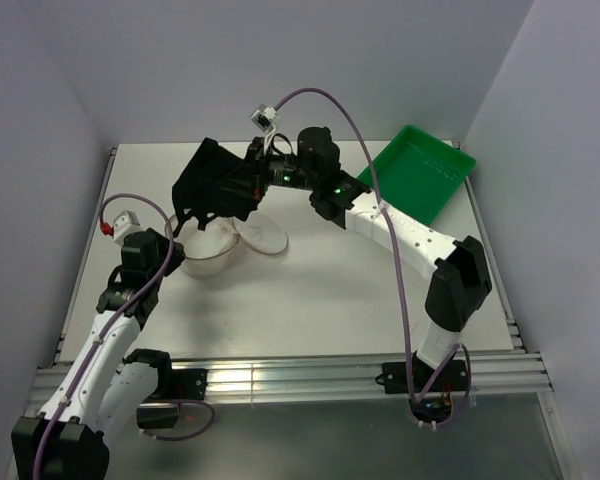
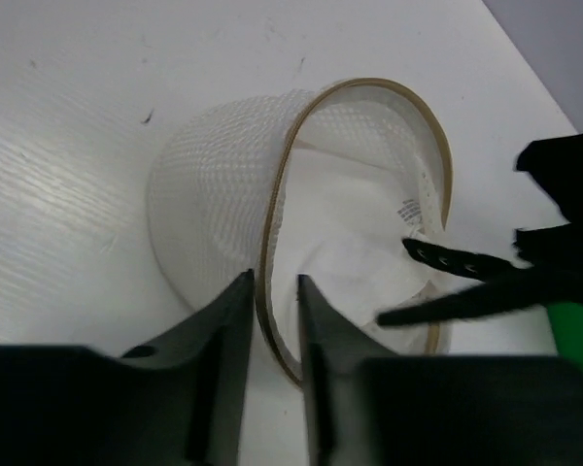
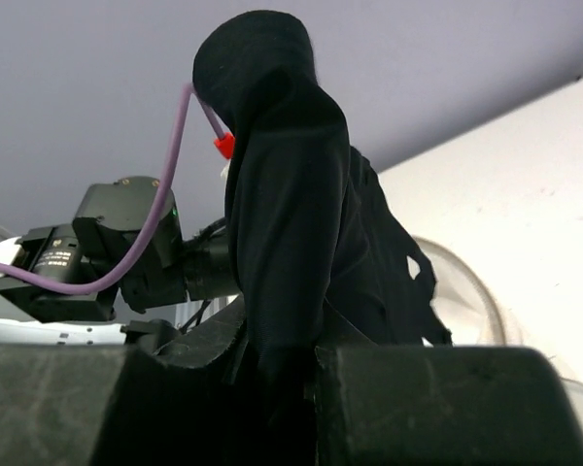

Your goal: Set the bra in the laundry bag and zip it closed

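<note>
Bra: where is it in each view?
Top external: bra upper left of centre, just above the laundry bag.
Left wrist: bra at right edge, strap crossing the bag's mouth.
Right wrist: bra centre frame.
Shared landmark: laundry bag's round rim.

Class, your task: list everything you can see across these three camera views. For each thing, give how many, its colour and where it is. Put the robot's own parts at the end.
bra: one, black, held up in the air above the far left part of the table, over the bag
laundry bag: one, white mesh with a tan rim, lying open on the table left of centre
tray: one, green, at the far right corner of the table
table: one, white, under everything
cables: two, purple, one looping along each arm
arms: two, white with black joints, bases at the near edge
left hand: one, black, closed on the bag's rim
right hand: one, black, closed on the bra
</note>
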Motion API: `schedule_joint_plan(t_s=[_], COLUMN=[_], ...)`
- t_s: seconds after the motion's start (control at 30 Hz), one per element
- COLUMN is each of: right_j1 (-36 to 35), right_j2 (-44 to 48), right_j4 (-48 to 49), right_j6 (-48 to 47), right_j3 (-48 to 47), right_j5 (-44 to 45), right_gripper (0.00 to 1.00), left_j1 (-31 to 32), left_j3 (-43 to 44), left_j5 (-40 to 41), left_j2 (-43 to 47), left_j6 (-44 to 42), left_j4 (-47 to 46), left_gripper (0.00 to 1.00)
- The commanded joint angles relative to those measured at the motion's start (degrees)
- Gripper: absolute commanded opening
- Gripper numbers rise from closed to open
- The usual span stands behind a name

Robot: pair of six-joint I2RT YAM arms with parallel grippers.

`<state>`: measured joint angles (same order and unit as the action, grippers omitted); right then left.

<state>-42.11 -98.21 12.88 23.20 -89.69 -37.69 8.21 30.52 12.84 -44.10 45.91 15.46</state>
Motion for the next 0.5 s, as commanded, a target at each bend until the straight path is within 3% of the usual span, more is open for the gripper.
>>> schedule_joint_plan(t_s=[0.0, 0.03, 0.07, 0.27, 0.47], right_j1=[-0.96, -0.96, -0.96, -1.05, -2.19], right_j2=[-1.62, -2.5, -2.94, -8.04, -7.26], right_j4=[4.6, 6.43, 8.19, 11.11, 11.98], right_j6=[0.62, 0.62, 1.05, 2.37, -0.43], right_j3=[-3.39, -2.95, -1.21, -1.81, 3.98], right_j5=[-0.02, 0.34, 0.51, 0.52, 4.37], right_gripper=[0.0, 0.0, 0.0, 0.0, 0.0], left_j1=[-0.39, -0.39, -0.39, -0.47, -0.47], left_j3=[-0.64, -1.16, -2.39, -4.59, -3.89], left_j5=[-2.82, -3.52, -3.79, -5.02, -4.67], left_j2=[-1.43, -1.43, -1.17, 0.94, 0.07], left_j6=[0.93, 1.11, 1.72, 2.96, 3.31], left_j4=[-6.67, -7.2, -7.9, -9.22, -10.63], left_gripper=[0.23, 0.06, 0.01, 0.0, 0.0])
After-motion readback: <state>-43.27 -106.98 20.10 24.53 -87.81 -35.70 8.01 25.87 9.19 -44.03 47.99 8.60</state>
